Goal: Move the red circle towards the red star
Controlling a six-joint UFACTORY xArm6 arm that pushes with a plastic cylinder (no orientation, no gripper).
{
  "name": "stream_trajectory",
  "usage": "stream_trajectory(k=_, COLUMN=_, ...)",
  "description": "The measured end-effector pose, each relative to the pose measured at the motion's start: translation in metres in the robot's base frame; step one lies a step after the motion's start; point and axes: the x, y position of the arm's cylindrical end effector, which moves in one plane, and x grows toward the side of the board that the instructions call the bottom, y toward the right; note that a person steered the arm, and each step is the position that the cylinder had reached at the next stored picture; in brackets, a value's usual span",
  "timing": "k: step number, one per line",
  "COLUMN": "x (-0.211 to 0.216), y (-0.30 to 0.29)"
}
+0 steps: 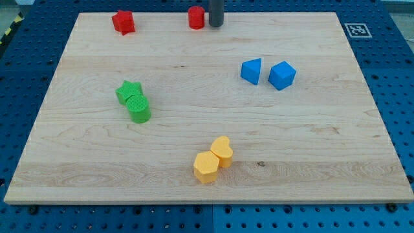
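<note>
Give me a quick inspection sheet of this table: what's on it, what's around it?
Surface: pale wooden board, blocks scattered on it.
Job's things: red circle block at the view's top; red star block to its left, apart.
Clutter: two green blocks touching; two blue blocks just apart; two yellow blocks touching.
Tool: my tip beside the red circle's right side.
Cables: nothing seen.
Surroundings: blue perforated base; black-and-white square marker.
</note>
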Motion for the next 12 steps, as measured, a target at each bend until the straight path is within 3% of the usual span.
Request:
stream_trajectory(k=2, x=-0.003, y=-0.010)
stream_trajectory(k=5, x=-0.003, y=-0.091)
stream_trajectory(k=7, x=-0.027, y=-0.100)
stream_trajectory(k=12, x=-0.006, y=-0.139)
